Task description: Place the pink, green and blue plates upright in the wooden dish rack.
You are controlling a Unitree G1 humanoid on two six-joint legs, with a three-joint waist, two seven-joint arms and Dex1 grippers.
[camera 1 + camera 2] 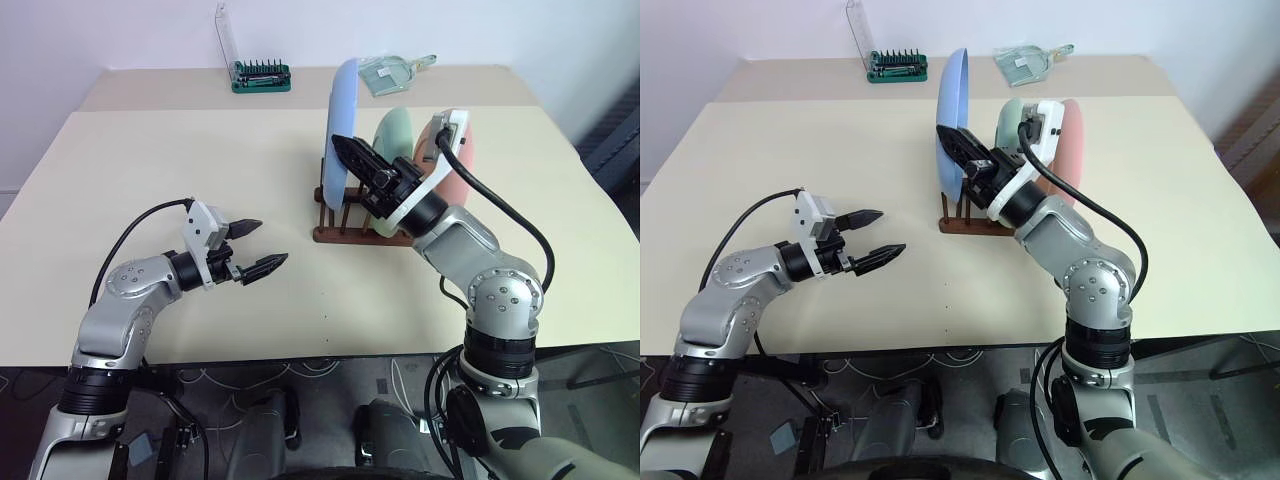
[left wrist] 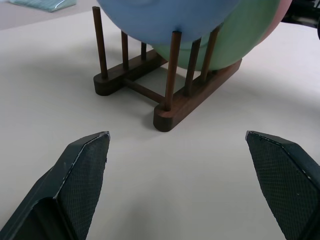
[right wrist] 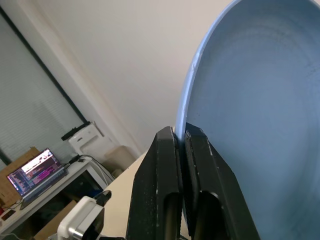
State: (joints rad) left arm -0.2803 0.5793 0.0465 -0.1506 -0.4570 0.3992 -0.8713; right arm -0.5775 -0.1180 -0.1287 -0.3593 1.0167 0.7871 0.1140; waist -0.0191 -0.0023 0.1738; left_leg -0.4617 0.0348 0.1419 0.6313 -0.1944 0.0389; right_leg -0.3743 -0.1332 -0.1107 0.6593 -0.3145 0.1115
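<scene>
Black fingers of the left hand (image 1: 254, 248) stand spread wide with nothing between them, hovering just above the bare counter (image 1: 150, 160) and aimed toward the wooden dish rack (image 2: 165, 95), near it but not touching. Next along, the blue plate (image 1: 338, 130) is held on edge over the rack's left end, its lower rim only about level with the peg tops, and it leans a little. The right hand (image 3: 181, 145) is clamped on that plate's rim, and this plate is not yet fully down in its slot nor let go. Just behind it stands the green plate (image 1: 393, 135), upright between pegs, and at the right end the pink plate (image 1: 1072, 140), also on edge, partly hidden by the right arm. By my reading the green and pink plates are in the rack and the task is nearly finished: what remains is to lower the blue plate into its slot, release it, see that it stands by itself, and draw the arm clear.
</scene>
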